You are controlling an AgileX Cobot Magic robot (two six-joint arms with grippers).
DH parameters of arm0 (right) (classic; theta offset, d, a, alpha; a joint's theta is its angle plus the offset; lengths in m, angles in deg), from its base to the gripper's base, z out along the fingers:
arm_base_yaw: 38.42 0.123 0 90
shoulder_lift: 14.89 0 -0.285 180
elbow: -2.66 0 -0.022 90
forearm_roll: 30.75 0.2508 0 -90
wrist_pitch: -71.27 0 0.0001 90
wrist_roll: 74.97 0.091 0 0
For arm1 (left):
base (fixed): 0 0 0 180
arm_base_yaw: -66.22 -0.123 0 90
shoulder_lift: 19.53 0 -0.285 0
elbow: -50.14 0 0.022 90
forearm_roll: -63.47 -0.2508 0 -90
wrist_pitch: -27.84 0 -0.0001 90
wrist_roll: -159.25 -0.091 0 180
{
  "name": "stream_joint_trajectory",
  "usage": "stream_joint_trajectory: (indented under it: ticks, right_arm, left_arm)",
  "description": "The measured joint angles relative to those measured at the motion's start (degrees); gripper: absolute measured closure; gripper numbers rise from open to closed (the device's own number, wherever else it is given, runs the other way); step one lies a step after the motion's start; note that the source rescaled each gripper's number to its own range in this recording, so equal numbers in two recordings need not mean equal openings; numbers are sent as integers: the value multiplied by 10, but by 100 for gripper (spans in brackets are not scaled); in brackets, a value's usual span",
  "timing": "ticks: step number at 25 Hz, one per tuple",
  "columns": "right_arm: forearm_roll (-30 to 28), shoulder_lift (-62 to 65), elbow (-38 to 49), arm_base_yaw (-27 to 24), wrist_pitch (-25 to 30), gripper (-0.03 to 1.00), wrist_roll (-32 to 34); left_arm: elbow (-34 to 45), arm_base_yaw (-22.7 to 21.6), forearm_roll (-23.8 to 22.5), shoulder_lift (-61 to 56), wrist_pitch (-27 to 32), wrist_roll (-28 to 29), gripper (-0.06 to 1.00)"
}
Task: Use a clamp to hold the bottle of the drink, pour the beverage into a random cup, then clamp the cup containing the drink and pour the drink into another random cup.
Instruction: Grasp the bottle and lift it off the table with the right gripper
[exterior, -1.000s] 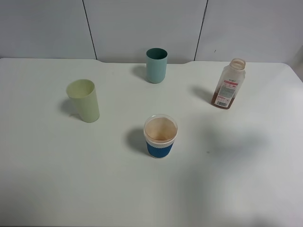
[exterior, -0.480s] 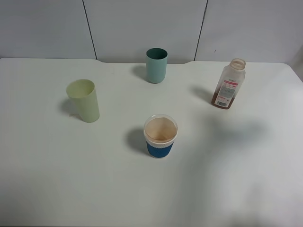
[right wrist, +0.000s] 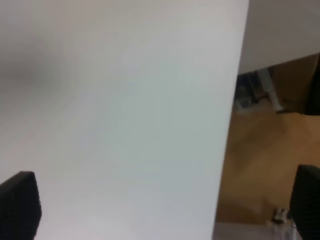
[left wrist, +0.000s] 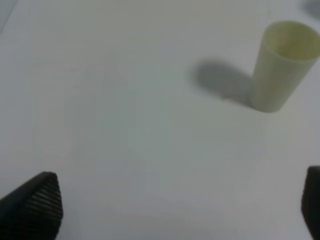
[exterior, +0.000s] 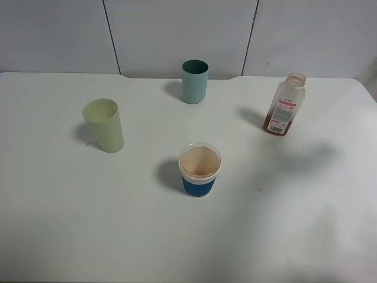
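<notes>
A white, matte table (exterior: 70,224) is seen from the high camera. It is backed by pale grey wall panels (exterior: 177,29) that are divided by dark seams. A soft shadow (exterior: 297,159) is cast on the surface between the bottle and the short cup.

The left gripper (left wrist: 172,212) is held wide open above bare tabletop. Its black ribbed fingers (left wrist: 32,207) are set far apart, and nothing is gripped or touched by them. The pale yellow-green tumbler (left wrist: 282,65) is stood upright well ahead of these fingers, nearer the line of one finger than of the other. Its shadow is thrown across the table towards the middle line between them.

The right gripper (right wrist: 165,205) is likewise spread fully, with nothing held. Below and ahead of its fingers (right wrist: 20,207) only plain white surface is shown. Beyond one finger the table's edge is met, and a brown floor (right wrist: 260,165) with blurred clutter is seen past it.

The bottle (exterior: 284,105) is stood upright and uncapped, with a little brown beverage (exterior: 275,125) left at its base. The blue-sleeved cup (exterior: 199,170) is stood upright in the middle of the table, its inside tinted brownish. A teal tumbler (exterior: 194,81) is placed near the wall. How these three lie from either pair of fingers cannot be told.
</notes>
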Motion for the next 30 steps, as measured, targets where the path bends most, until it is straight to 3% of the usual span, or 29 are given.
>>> stream_joint_trajectory:
  ticks: [8, 12, 13, 20, 30]
  right_arm:
    - [-13, -33, 0, -41, -56, -3, -20]
    - [-16, -71, 0, -73, -133, -3, -23]
    - [-16, -102, 0, -80, -177, -3, -35]
    - [-18, -186, 0, -81, -307, -3, -56]
    - [-79, -260, -1, -81, -387, -3, -63]
  left_arm:
    - [0, 0, 0, 0, 0, 0, 5]
    - [0, 0, 0, 0, 0, 0, 5]
    - [0, 0, 0, 0, 0, 0, 5]
    - [0, 0, 0, 0, 0, 0, 5]
    - [0, 0, 0, 0, 0, 0, 5]
